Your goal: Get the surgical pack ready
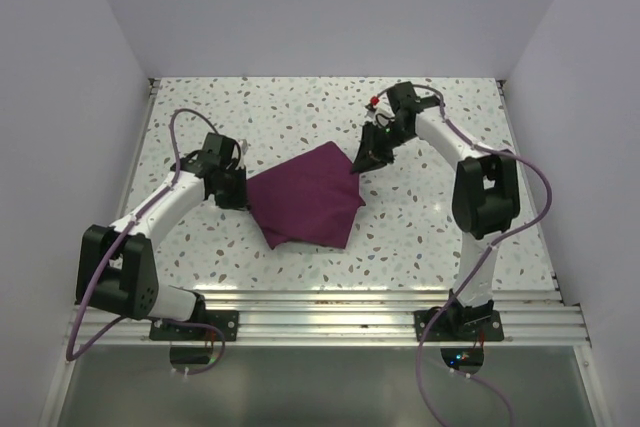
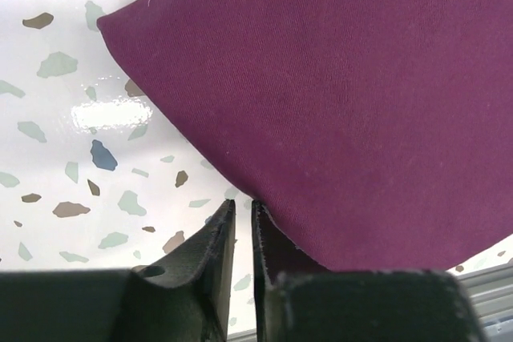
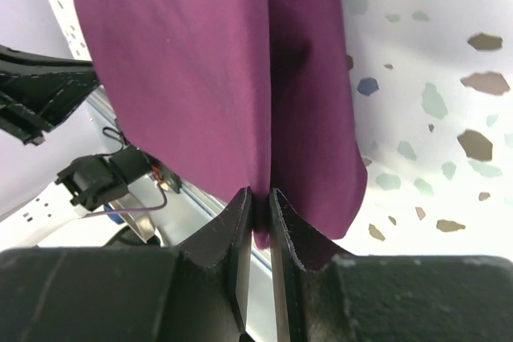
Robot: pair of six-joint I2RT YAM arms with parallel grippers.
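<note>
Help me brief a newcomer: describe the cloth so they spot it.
On the speckled table, look between the left gripper and right gripper. Both pinch the folded cloth there. It alone is a broad plum-purple sheet.

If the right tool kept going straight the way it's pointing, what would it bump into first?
The purple cloth: the right tool is pinching a fold of it. Beyond that probably the left arm, though depth is unclear.

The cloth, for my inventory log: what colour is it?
Plain plum purple, no pattern; the cloth shows best in the left wrist view.
</note>
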